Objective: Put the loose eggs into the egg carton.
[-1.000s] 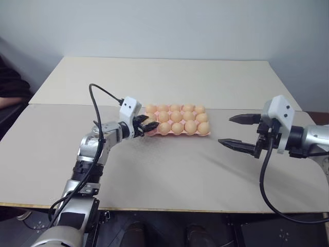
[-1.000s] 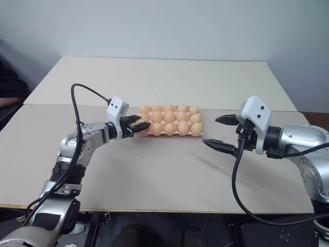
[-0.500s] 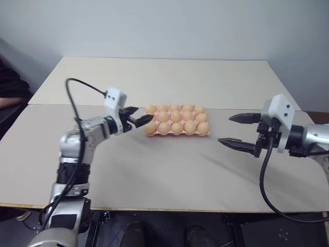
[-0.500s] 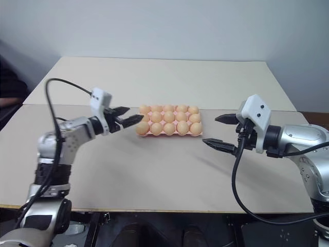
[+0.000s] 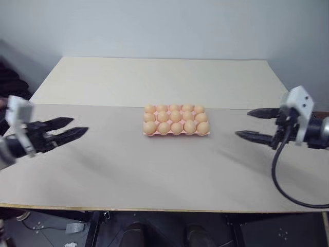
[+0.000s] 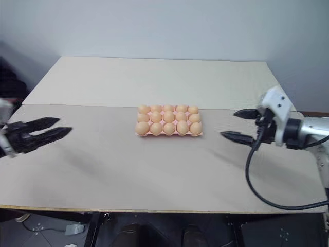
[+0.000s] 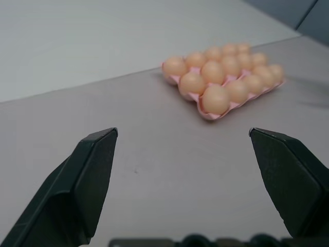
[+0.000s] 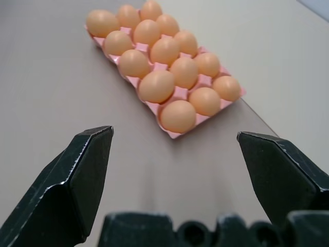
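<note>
Looks like a lab or robot test room, not a home or kitchen. Work surface is a wide, flat, pale beige tabletop (image 5: 154, 170) made of two boards butted together, seam running across just behind a pale pink moulded egg tray (image 5: 176, 133) full of tan-orange eggs (image 5: 176, 118). Nothing domestic around it. Backdrop is a plain, bare grey-white wall (image 5: 164, 25), undecorated. Black cable (image 5: 280, 177) loops loose over the table edge on the right. Under the front edge, a dark floor (image 5: 46, 226) with a stray cord. Sparse, staged, benchtop setup.
</note>
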You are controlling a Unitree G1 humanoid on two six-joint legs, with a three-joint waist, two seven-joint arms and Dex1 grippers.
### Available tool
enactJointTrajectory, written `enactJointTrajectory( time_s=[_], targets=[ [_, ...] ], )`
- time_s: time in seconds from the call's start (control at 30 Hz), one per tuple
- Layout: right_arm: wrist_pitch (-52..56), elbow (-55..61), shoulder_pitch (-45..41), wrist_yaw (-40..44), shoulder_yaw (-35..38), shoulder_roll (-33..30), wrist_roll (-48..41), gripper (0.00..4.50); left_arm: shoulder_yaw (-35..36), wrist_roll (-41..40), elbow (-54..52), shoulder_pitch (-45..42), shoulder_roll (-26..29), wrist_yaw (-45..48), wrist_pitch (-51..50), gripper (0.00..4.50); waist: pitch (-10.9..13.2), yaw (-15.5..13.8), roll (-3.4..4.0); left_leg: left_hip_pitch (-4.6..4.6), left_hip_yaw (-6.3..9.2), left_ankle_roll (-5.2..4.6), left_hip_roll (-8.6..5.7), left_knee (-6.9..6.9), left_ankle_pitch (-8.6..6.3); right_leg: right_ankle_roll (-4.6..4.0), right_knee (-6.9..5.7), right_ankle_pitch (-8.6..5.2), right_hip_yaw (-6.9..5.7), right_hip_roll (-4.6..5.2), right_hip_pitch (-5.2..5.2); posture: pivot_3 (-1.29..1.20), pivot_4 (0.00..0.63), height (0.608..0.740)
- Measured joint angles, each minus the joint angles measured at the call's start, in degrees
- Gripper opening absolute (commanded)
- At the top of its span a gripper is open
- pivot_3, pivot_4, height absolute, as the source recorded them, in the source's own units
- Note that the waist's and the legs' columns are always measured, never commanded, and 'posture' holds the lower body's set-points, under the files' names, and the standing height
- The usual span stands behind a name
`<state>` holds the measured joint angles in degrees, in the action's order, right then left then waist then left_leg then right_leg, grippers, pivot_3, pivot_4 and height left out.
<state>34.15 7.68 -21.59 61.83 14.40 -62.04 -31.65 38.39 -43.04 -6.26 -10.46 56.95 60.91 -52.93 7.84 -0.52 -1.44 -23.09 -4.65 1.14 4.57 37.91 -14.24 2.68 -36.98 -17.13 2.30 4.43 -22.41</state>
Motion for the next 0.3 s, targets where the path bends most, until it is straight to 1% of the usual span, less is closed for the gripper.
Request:
enactJointTrajectory(
  time_s=[0.07, 0.13, 0.23, 0.3],
  targets=[
    [-1.84, -3.59, 0.27, 1.75, 0.61, -1.82, 1.29, 4.5, 4.06, -0.78, -0.62, 3.86, 2.34, 2.1, -0.84, 4.48, 0.0, 0.02, 0.01, 0.15, -0.12, -0.03, 0.01, -0.02, -0.02, -0.02, 0.0, -0.01, 0.07, 0.0, 0.07, 0.0, 0.15, 0.74],
    [-3.66, -7.99, 0.42, 3.01, 1.08, -3.17, 2.88, 4.5, 7.04, -1.29, -1.73, 7.15, 3.19, 3.66, -1.14, 4.48, 0.0, 0.05, 0.01, 0.26, -0.18, -0.03, 0.03, -0.06, -0.02, -0.03, -0.03, -0.03, 0.11, 0.0, 0.11, 0.0, 0.15, 0.74],
    [-5.82, -11.95, 0.32, 5.36, 1.14, -3.6, 3.95, 4.5, 8.42, -2.34, -3.2, 10.16, 3.52, 4.71, -2.3, 4.48, 0.0, 0.22, 0.02, 0.26, -0.19, -0.03, 0.07, -0.08, -0.03, -0.07, -0.07, -0.04, 0.13, -0.04, 0.07, 0.0, 0.15, 0.74],
    [-6.62, -13.81, -0.23, 6.65, 1.09, -3.62, 4.39, 4.5, 8.44, -2.44, -4.05, 10.48, 3.51, 3.88, -2.91, 4.48, 0.01, 0.33, 0.02, 0.24, -0.2, -0.03, 0.07, -0.09, -0.03, -0.07, -0.07, -0.05, 0.15, -0.05, 0.04, 0.0, 0.15, 0.74]
  ],
)
